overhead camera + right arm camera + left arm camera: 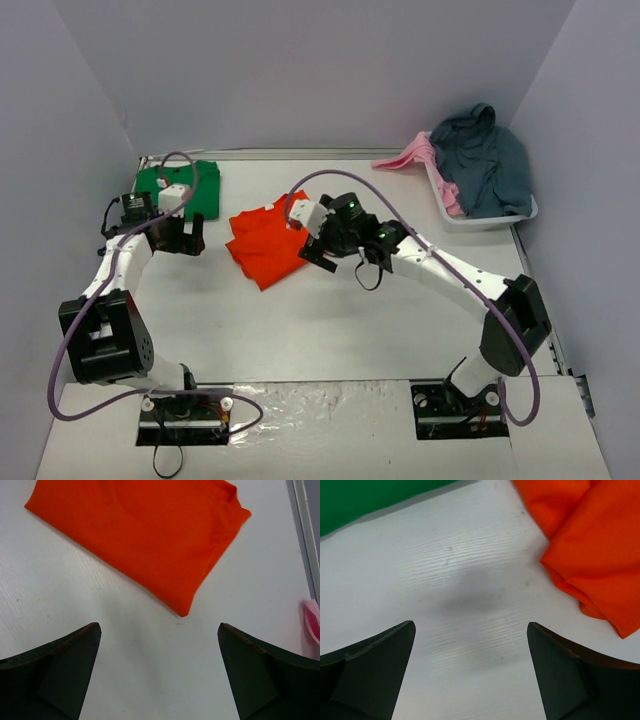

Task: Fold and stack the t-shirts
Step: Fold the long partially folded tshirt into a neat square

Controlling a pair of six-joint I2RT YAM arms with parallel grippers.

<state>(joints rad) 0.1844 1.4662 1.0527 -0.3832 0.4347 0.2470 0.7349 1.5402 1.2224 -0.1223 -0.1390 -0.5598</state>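
Near the middle of the white surface (330, 330), the orange t-shirt (265, 243) is lying folded into a rough, slightly rumpled rectangle. At the far left corner, the green t-shirt (180, 183) is lying flat and folded, apart from the orange one, with bare surface showing between them.

The left hand (187, 240) is hovering over bare surface just in front of the green shirt and to the left of the orange one. Its fingers are spreading wide and gripping nothing. Its wrist view is showing green cloth at the upper left and the edge of the orange cloth at the upper right.

The right hand (314, 254) is hanging just beside the near right edge of the orange t-shirt, released as well, with only bare surface lying between its wide-set fingers. In its wrist view a folded corner of the orange shirt is pointing toward the gap, touching neither finger.

At the far right, a pale bin (490, 219) is sitting on the surface. It is holding a blue-grey garment (487, 155) and a pink garment (408, 155) that is spilling over its left rim.
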